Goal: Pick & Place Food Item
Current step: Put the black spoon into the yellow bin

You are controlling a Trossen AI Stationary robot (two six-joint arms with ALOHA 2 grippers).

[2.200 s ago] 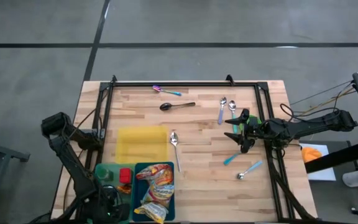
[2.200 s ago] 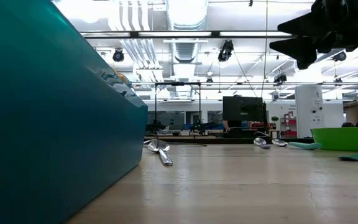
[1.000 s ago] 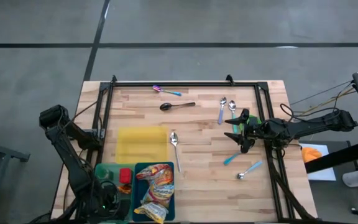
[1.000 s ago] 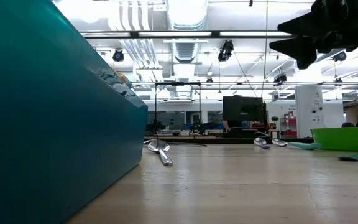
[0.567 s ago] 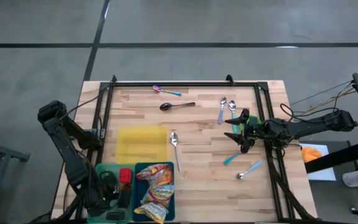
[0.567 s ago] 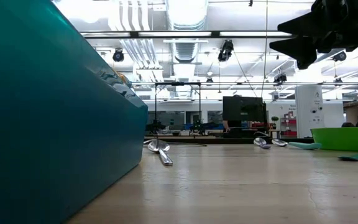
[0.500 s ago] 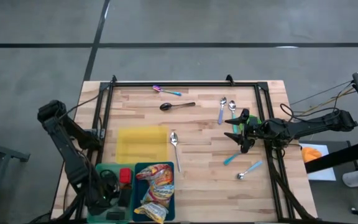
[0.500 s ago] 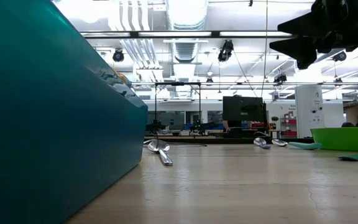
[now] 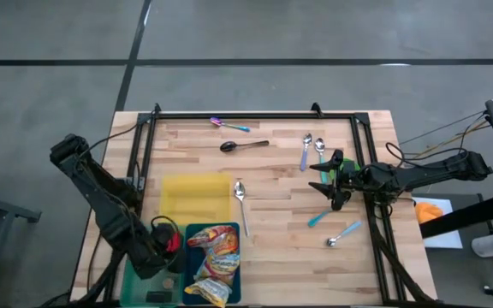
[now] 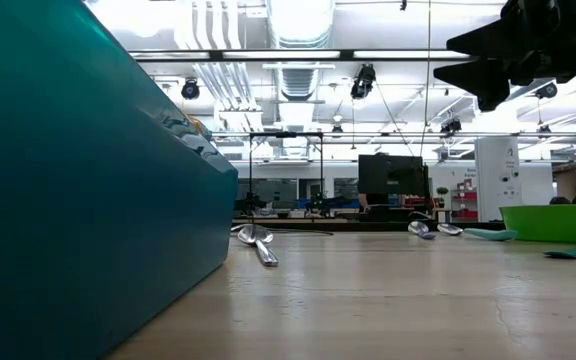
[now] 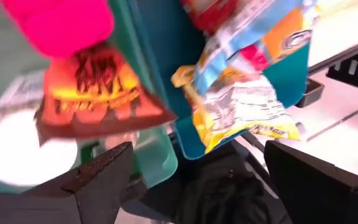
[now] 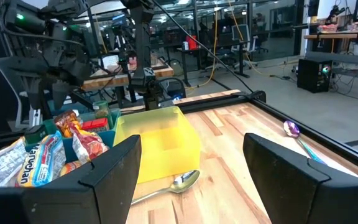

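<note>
Several snack bags (image 9: 212,263) lie in a teal bin (image 9: 234,282) at the table's near edge, and they show in the left wrist view as bags (image 11: 241,93). Beside it, a green bin (image 9: 135,278) holds an orange-red packet (image 11: 98,93) and a pink item (image 11: 61,22). My left gripper (image 9: 163,242) hangs open above the seam between the two bins, pointing steeply down, its fingers (image 11: 98,180) wide apart with nothing held. My right gripper (image 9: 326,184) waits open and level above the table's right side, also seen as the gripper (image 12: 194,180).
A yellow container (image 9: 195,197) stands just beyond the bins. Spoons lie scattered over the wood: one (image 9: 240,201) beside the yellow container, a dark one (image 9: 242,146) farther back, others (image 9: 311,147) near my right gripper. A green bowl (image 10: 553,222) sits at the right. A black frame (image 9: 255,115) borders the table.
My left gripper has risen from low over the green bin's near end and gone toward the table's far edge and a little to the right, rolling about its own axis as it went. It stays open. My right arm has kept still.
</note>
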